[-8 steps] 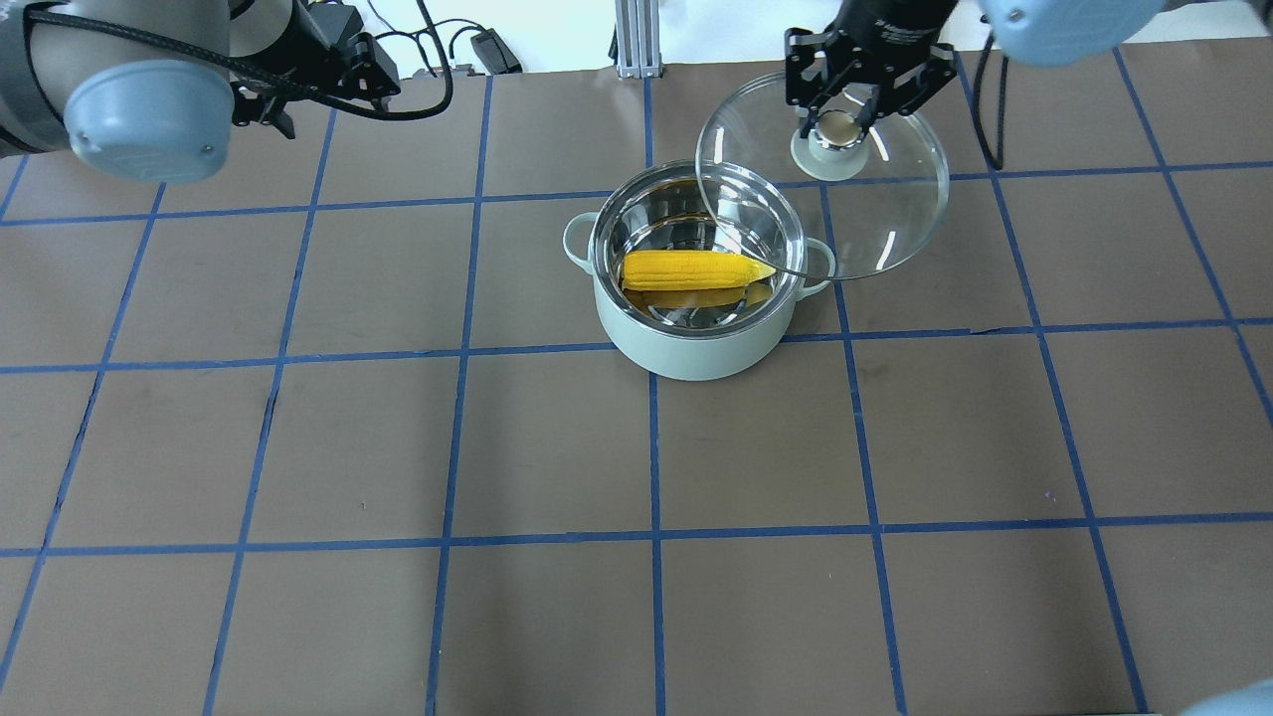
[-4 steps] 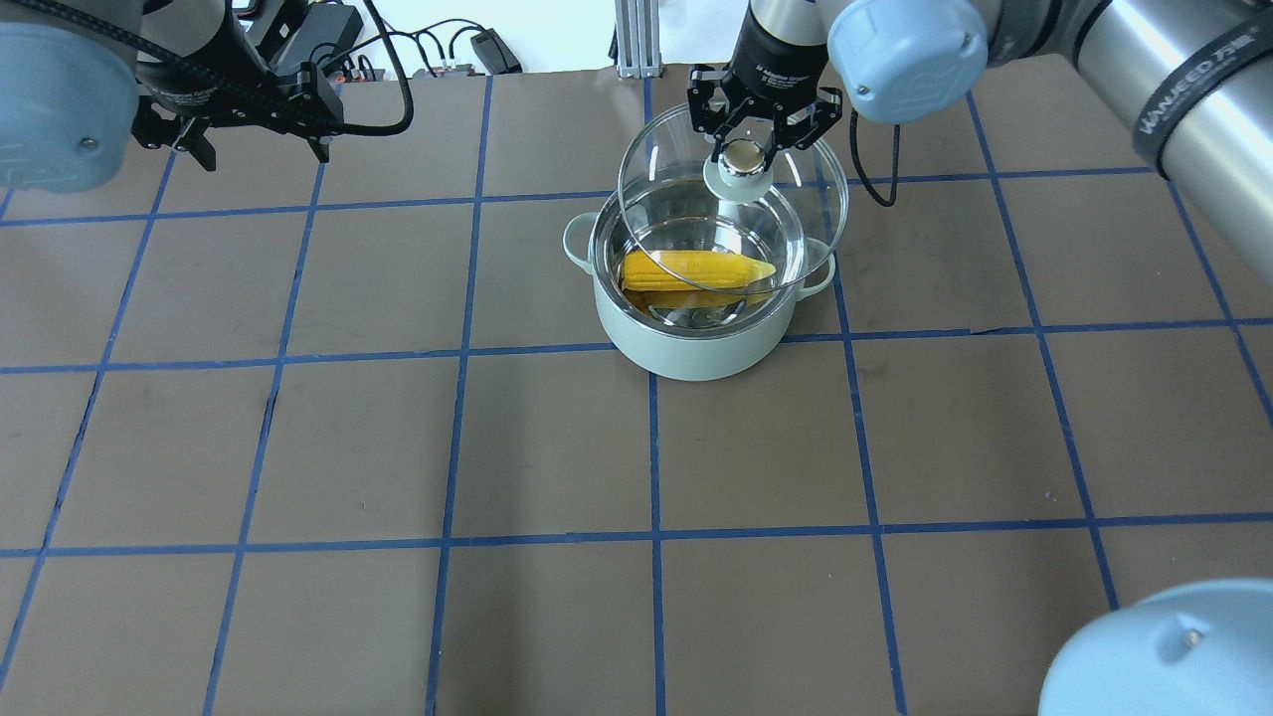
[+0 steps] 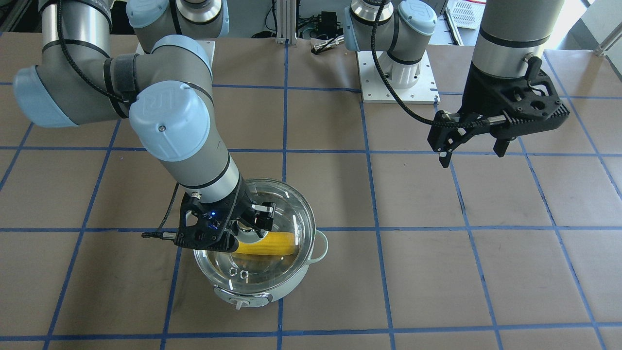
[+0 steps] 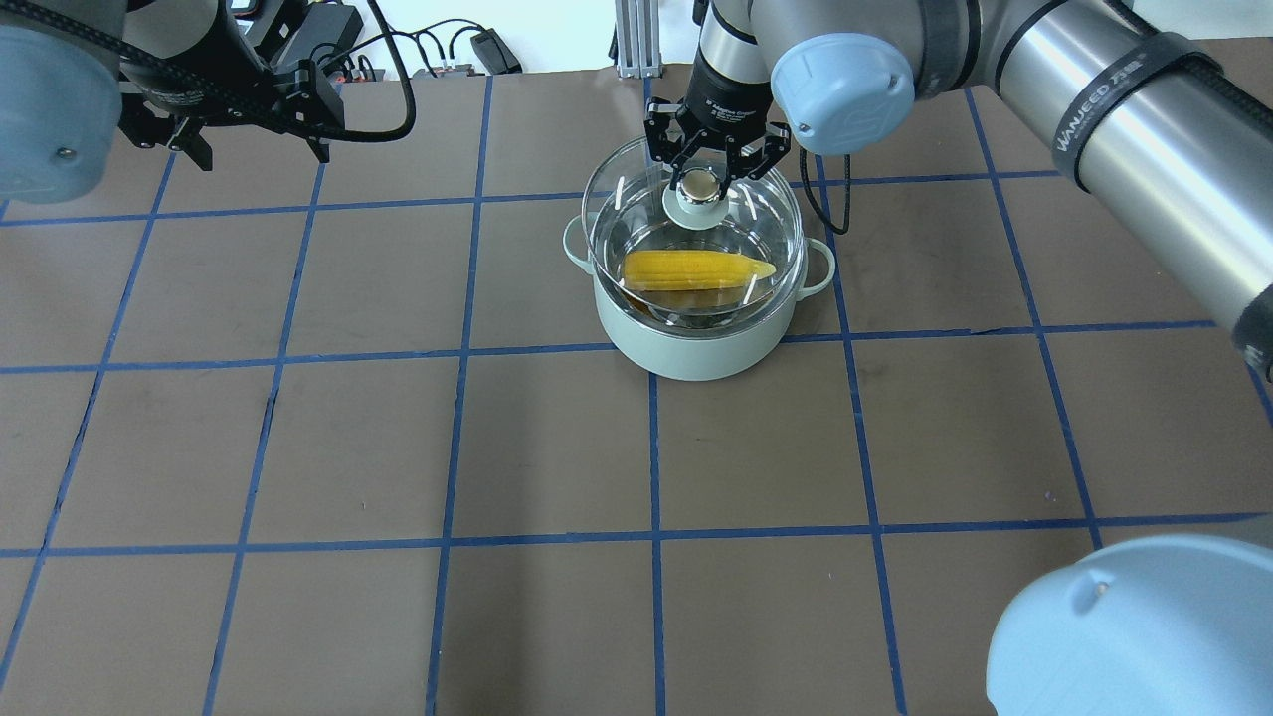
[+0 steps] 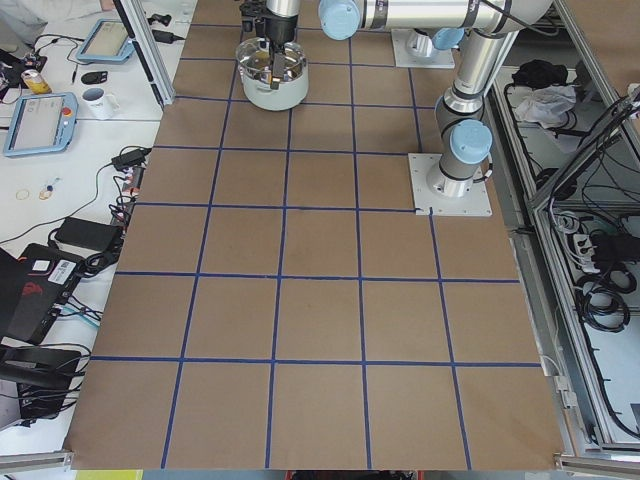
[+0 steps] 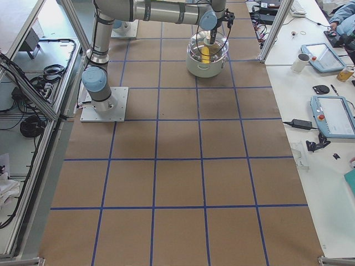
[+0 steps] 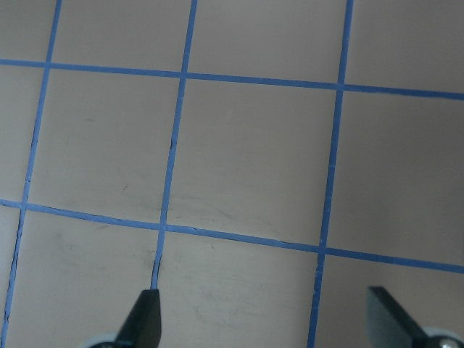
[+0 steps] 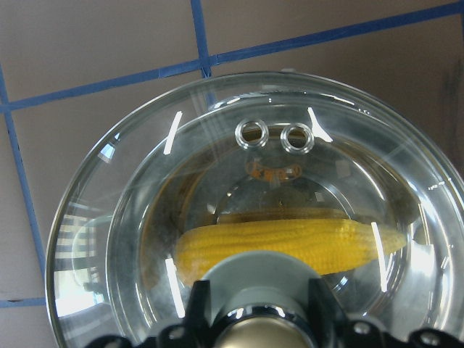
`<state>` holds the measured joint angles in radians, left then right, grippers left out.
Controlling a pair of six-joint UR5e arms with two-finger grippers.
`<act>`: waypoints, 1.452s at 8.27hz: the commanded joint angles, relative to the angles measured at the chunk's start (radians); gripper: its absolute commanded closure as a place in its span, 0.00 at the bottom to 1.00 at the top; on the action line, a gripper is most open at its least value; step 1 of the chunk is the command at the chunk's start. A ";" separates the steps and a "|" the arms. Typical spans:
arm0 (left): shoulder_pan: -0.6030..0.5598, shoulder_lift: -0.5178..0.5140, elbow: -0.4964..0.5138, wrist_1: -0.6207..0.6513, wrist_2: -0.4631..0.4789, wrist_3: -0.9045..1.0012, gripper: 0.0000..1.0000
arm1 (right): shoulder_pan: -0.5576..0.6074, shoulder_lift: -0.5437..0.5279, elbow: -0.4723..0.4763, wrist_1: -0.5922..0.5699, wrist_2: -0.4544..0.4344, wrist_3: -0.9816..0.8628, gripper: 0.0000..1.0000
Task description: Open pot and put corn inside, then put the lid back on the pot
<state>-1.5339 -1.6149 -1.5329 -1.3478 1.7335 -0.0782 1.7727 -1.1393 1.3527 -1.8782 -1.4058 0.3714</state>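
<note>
While the WANJEED-marked arm's right hand clasps the lid, left hand gapes.

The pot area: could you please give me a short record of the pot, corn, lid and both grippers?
pot: upright on the table, corn inside
corn: lying flat in the pot
lid: held over the pot; seated or not, cannot tell
right gripper: shut on lid
left gripper: open, empty, above the table away from the pot
</note>
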 commanded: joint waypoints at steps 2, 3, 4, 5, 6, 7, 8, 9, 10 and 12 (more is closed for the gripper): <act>-0.031 -0.003 -0.015 -0.153 -0.005 0.000 0.00 | 0.004 0.007 0.006 0.008 -0.007 -0.003 0.85; -0.029 -0.010 -0.016 -0.152 -0.003 0.003 0.00 | 0.004 0.009 0.008 0.008 -0.010 -0.002 0.85; -0.028 -0.017 -0.016 -0.149 -0.015 0.005 0.00 | 0.004 0.009 0.009 0.014 -0.010 -0.003 0.85; -0.028 -0.019 -0.016 -0.151 -0.099 0.009 0.00 | 0.004 0.009 0.011 0.014 -0.010 -0.003 0.85; -0.029 -0.019 -0.016 -0.149 -0.224 0.026 0.00 | 0.004 0.009 0.013 0.016 -0.010 -0.003 0.84; -0.029 -0.017 -0.016 -0.151 -0.256 0.096 0.00 | 0.004 0.009 0.013 0.014 -0.009 -0.002 0.83; -0.029 -0.014 -0.016 -0.152 -0.255 0.130 0.00 | 0.004 0.010 0.013 0.014 -0.004 0.000 0.80; -0.029 -0.014 -0.018 -0.155 -0.250 0.133 0.00 | 0.004 0.010 0.014 0.016 -0.002 0.003 0.76; -0.028 -0.014 -0.018 -0.159 -0.249 0.135 0.00 | 0.004 0.009 0.020 0.016 -0.007 0.003 0.73; -0.028 -0.019 -0.029 -0.162 -0.246 0.133 0.00 | 0.004 0.007 0.028 0.016 -0.012 -0.002 0.73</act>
<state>-1.5621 -1.6307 -1.5520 -1.5061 1.4866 0.0530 1.7763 -1.1302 1.3729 -1.8624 -1.4141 0.3719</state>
